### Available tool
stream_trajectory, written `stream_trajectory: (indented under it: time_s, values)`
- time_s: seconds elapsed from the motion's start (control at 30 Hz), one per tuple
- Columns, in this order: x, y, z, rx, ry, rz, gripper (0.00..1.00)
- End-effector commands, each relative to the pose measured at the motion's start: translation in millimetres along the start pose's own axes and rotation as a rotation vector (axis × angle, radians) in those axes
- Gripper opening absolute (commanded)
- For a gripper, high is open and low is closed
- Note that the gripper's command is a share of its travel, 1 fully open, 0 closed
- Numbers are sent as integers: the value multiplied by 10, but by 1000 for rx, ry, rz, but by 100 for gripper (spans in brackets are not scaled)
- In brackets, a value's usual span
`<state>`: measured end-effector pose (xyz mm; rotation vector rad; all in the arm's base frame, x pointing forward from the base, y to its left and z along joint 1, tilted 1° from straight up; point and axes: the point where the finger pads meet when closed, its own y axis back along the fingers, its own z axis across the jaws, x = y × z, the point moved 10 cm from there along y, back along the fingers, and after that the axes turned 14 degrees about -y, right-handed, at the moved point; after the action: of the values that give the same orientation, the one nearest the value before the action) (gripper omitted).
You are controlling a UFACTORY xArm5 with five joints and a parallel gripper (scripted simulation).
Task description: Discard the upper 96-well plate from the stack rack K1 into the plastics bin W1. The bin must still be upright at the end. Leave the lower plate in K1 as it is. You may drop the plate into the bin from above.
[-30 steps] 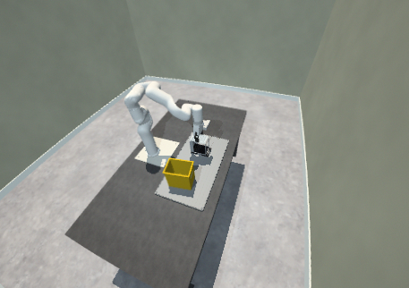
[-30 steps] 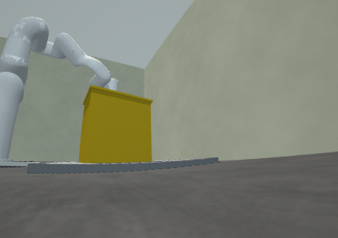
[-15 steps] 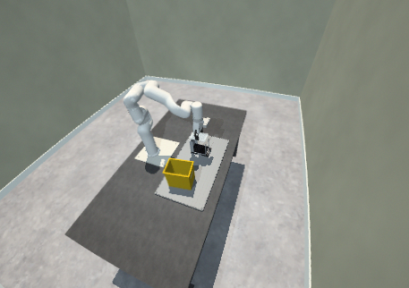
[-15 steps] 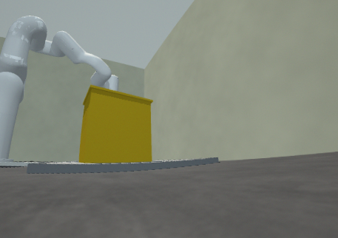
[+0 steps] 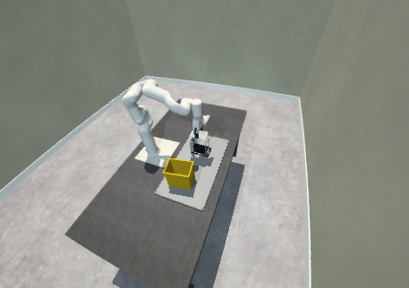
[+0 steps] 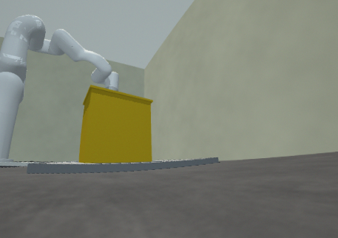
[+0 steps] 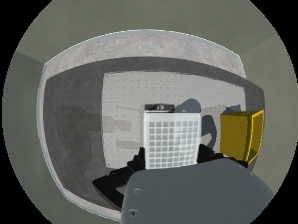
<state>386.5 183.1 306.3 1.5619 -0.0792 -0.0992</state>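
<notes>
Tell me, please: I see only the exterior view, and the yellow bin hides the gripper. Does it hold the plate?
Observer: Yes. In the wrist view the gripper is shut on the white plate.
Operator: Is it above the bin?
Observer: No. In the top view it is over the rack, beyond the bin.
Operator: Is anything inside the bin?
Observer: The top view shows only its yellow inside, with no plate there.
</notes>
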Motion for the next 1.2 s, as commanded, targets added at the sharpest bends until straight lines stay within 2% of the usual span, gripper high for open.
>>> stream_trajectory:
  time_s: [0.0, 1.0, 1.17]
  values:
    - [6, 86, -2, 2, 0, 3, 0]
    - [9, 520, 5, 2, 0, 3, 0]
    - [9, 520, 5, 2, 0, 3, 0]
